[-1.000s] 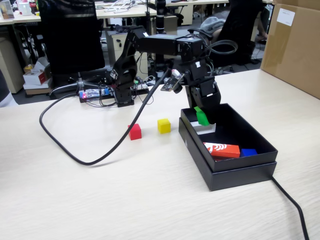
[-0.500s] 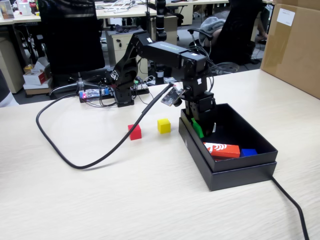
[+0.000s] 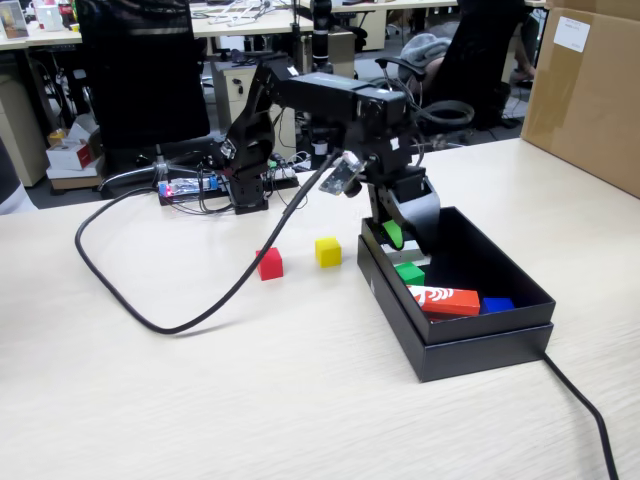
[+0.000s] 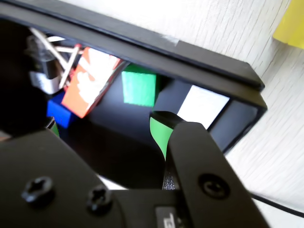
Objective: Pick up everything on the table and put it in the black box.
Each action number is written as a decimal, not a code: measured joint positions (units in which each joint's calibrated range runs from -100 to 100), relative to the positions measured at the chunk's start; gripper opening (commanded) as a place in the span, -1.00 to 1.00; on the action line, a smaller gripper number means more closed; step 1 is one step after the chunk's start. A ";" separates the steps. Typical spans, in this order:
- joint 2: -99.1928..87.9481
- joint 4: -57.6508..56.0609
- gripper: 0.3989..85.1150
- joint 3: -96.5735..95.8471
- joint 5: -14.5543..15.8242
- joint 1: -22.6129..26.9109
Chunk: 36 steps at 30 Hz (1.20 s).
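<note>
The green cube [image 3: 408,272] lies loose on the floor of the black box [image 3: 487,336] near its far end. In the wrist view the green cube [image 4: 138,88] rests inside the black box [image 4: 190,53]. My gripper [image 3: 405,241] hangs just above that cube, open and empty; in the wrist view the gripper [image 4: 107,130] has a green-padded finger [image 4: 159,134] well apart from the other. The red cube [image 3: 269,263] and the yellow cube [image 3: 327,251] sit on the table [image 3: 250,400] left of the box. The yellow cube [image 4: 290,27] shows at the wrist view's top right.
Inside the box lie a red-orange block [image 3: 443,299], a blue block [image 3: 496,304] and a white block [image 4: 204,106]. A thick black cable [image 3: 150,318] loops over the table at left. A brown carton [image 3: 585,85] stands at the right. The arm's base [image 3: 245,165] is at the back.
The gripper went down into the box with the green cube, let it go and rose a little. The cube now lies on the box floor.
</note>
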 measured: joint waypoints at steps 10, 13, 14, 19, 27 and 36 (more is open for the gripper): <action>-26.80 0.08 0.08 -15.24 -0.63 -0.78; -33.66 0.00 0.09 -21.36 -1.03 -2.15; -35.21 0.00 0.10 -22.73 -1.12 -2.59; -42.33 0.15 0.10 -29.58 -2.25 -5.57; -53.72 1.16 0.13 -47.28 -3.57 -9.33; -61.88 5.73 0.14 -61.71 -4.00 -11.92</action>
